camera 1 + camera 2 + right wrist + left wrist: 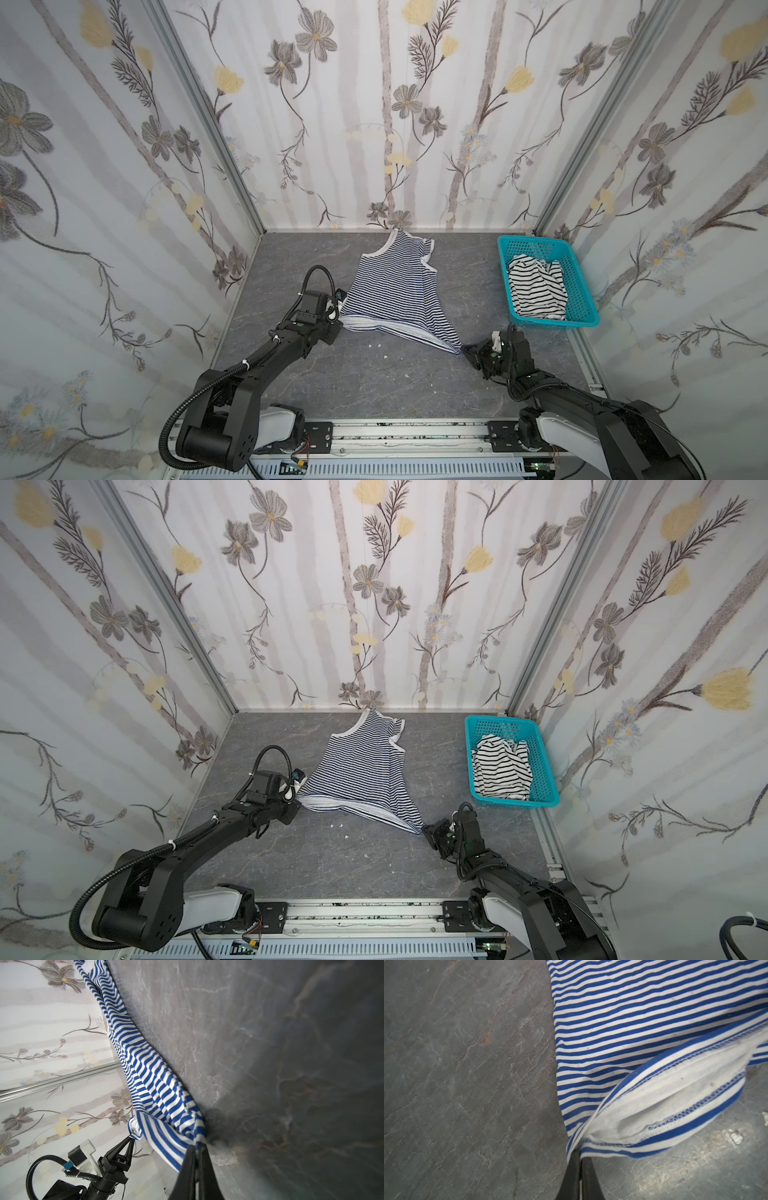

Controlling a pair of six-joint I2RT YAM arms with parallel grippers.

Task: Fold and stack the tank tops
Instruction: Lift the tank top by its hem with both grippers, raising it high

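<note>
The finely navy-and-white striped tank top (395, 291) (357, 771) lies spread on the grey table, straps toward the back wall, hem toward me. My left gripper (340, 318) (297, 798) (580, 1153) is shut on the hem's left corner, where the white inside (664, 1101) gapes. My right gripper (463, 351) (424, 832) (197, 1145) is shut on the hem's right corner, which is pulled into a point. The right wrist view also shows the left gripper (131, 1138) pinching the cloth (145, 1076). The white tank top with wider black stripes (536, 291) (500, 771) lies crumpled in the basket.
The turquoise perforated basket (579, 286) (540, 766) stands at the back right by the wall. A few small white scraps (376, 345) lie on the grey table (395, 386) near the hem. Flowered walls close in three sides; a metal rail (407, 432) runs along the front.
</note>
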